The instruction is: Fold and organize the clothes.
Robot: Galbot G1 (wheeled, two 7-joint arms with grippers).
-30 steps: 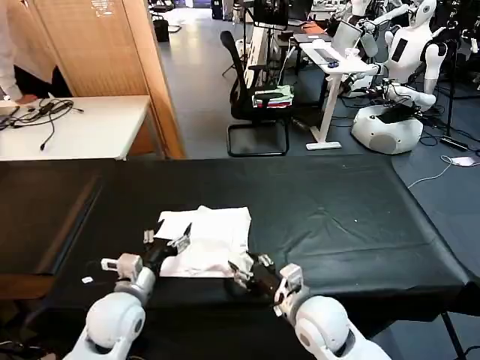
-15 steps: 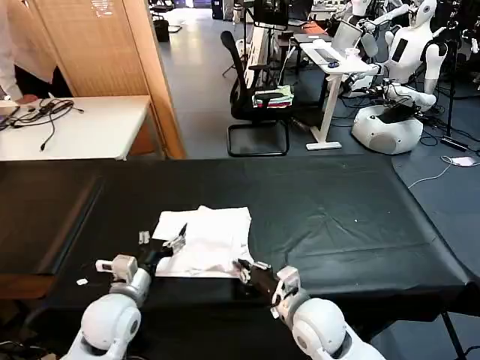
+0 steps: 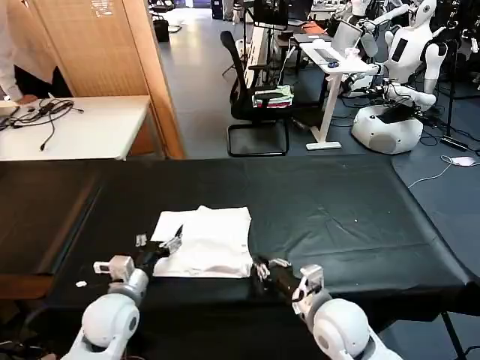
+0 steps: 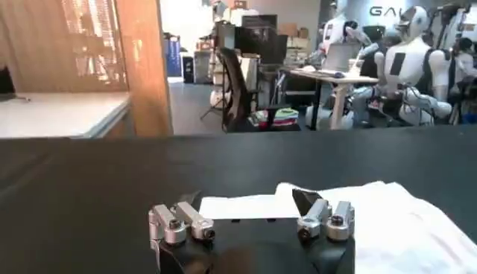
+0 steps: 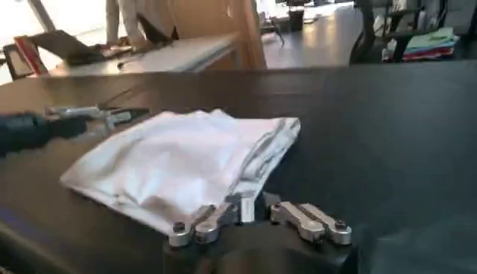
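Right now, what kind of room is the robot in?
Probably a robotics lab or workshop: other white robots stand behind, near a desk and an office chair, and a white T-shirt lies on the black table.

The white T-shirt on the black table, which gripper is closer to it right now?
Left. The left gripper sits at the T-shirt's near-left edge; the right gripper is just off its near-right corner.

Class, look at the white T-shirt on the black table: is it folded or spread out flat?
Folded. The T-shirt lies as a compact, layered rectangle on the table, no sleeves sticking out; stacked edges show in the right wrist view.
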